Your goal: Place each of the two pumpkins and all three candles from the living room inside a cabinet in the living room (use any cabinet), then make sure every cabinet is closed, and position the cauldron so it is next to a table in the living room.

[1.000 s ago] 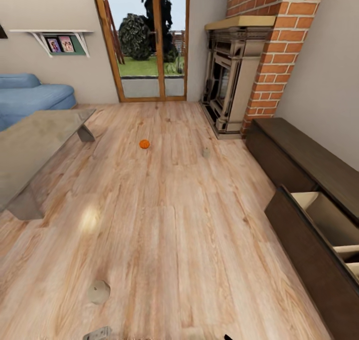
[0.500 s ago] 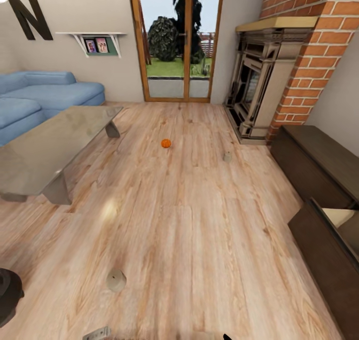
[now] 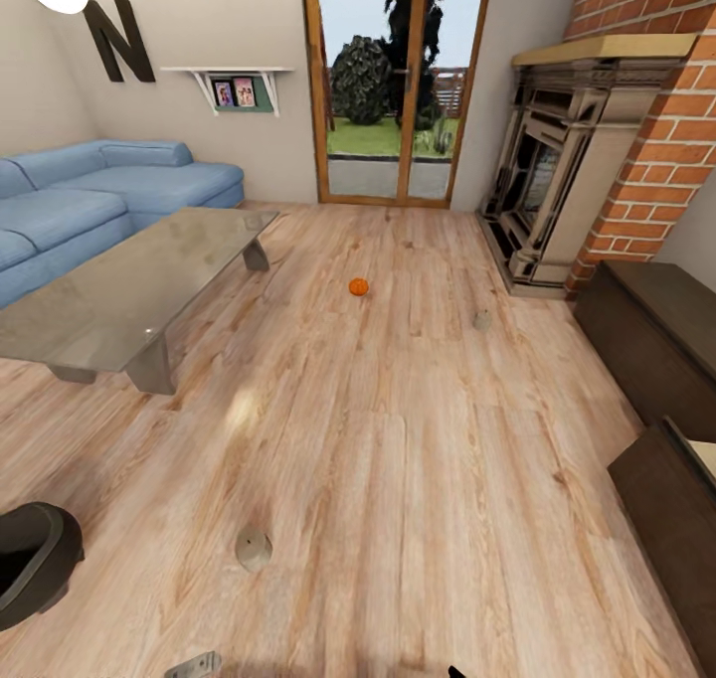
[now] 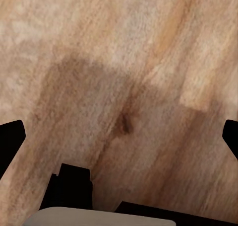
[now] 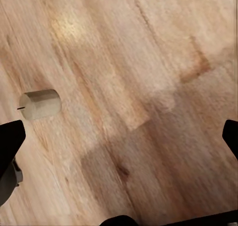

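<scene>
Living room seen from the head camera, wide plank floor (image 3: 418, 499) across most of the frame; one small orange pumpkin (image 3: 358, 286) lying on the boards just above centre, well apart from everything; a pale candle (image 3: 254, 549) standing upright at lower left of centre, a second candle (image 3: 482, 319) standing small right of centre, near the fireplace (image 3: 542, 191); glass-topped coffee table (image 3: 119, 295) at left with the blue sofa (image 3: 89, 196) beyond it; black cauldron (image 3: 30, 564) at the lower left edge, apart from the table; dark-brown cabinet (image 3: 651, 335) along the right edge, its nearer drawer (image 3: 671, 504) pulled open with a sliver of pale inside showing at the frame edge; left gripper (image 4: 119, 136) spread wide over bare boards, holding nothing; right gripper (image 5: 119, 131) likewise spread and empty, the upright candle (image 5: 40, 104) standing near one dark fingertip (image 5: 10, 139); judged as a travelling and searching step, with collecting not finished and cauldron not yet placed; likely next: roll up to the nearest candle, lower an arm, square the fingers across the cylinder's round body so it cannot tip over, then carry to the open drawer; other pumpkin and third candle not made out
</scene>
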Controlling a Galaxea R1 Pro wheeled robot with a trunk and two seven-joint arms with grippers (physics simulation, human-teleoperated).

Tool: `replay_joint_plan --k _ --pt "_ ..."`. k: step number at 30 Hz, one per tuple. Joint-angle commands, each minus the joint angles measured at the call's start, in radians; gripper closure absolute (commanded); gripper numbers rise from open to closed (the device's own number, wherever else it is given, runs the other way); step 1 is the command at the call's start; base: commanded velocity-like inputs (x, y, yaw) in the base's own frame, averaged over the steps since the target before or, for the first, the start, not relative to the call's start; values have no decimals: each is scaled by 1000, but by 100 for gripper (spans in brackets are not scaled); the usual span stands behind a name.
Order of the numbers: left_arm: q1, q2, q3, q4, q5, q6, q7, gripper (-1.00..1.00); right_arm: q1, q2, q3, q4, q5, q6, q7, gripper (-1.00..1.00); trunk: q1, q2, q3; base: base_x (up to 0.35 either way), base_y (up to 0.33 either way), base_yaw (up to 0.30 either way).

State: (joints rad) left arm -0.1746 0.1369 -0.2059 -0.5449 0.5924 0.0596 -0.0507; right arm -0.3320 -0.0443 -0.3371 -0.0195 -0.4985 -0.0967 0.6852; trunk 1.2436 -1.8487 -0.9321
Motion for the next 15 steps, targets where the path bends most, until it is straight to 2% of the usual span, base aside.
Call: replay_joint_plan --k 1,3,7,8,10,12,15 --pt "0 1 -4 -1 9 3 0 -100 -1 -1 -9 2 4 4 -1 -100 0 0 -1 0 0 10" --pt "0 1 -4 -1 9 2 0 -100 -1 -4 -9 2 5 31 -32 -100 0 0 -1 0 0 4" --pt "0 1 -4 -1 9 2 0 -100 -1 -4 -4 0 12 81 -135 -100 0 0 -1 0 0 1" --pt "0 1 -4 -1 9 2 0 -100 -1 -2 9 -1 14 85 -178 -100 0 0 -1 0 0 0" --pt "0 1 -4 -1 9 2 0 -100 -1 3 63 -1 22 83 -237 -100 0 0 -1 0 0 0" --pt "0 1 -4 -1 9 2 0 -100 -1 8 137 -3 30 65 -308 -100 0 0 -1 0 0 0" --pt "0 1 -4 -1 9 0 32 -100 -1 23 237 -34 34 19 -469 -100 0 0 -1 0 0 0"
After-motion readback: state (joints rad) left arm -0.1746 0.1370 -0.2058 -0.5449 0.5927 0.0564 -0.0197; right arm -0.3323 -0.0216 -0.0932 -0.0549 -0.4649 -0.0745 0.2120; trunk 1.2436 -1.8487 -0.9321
